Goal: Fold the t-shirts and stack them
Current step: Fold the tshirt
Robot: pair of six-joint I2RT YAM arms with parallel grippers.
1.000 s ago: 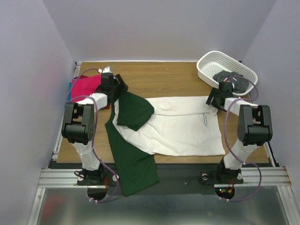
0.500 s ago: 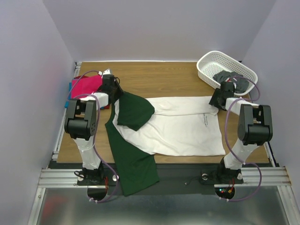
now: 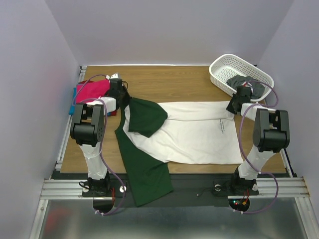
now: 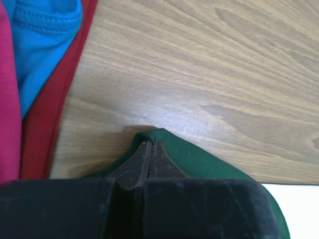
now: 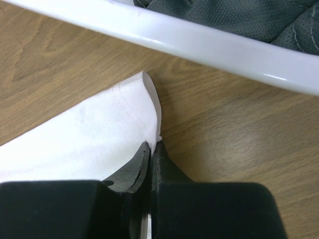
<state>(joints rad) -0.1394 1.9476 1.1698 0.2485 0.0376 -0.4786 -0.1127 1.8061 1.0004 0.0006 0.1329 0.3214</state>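
A white t-shirt (image 3: 194, 134) with dark green sleeves (image 3: 144, 117) lies spread across the table, one green sleeve hanging over the front edge. My left gripper (image 3: 121, 95) (image 4: 151, 143) is shut on the green cloth (image 4: 199, 159) at the shirt's far left corner. My right gripper (image 3: 234, 106) (image 5: 152, 145) is shut on the white cloth (image 5: 99, 134) at the far right corner. A pile of magenta (image 3: 92, 90), blue (image 4: 40, 45) and red (image 4: 50, 119) t-shirts sits at the far left.
A white lattice basket (image 3: 227, 67) holding a dark grey garment (image 3: 246, 83) stands at the back right; its rim (image 5: 199, 42) lies just beyond my right gripper. The table's wooden top (image 3: 174, 82) shows behind the shirt.
Both grippers have closed on the shirt's far corners, the left on green cloth and the right on white. Both moved slightly toward those corners, and the shirt shifted a little.
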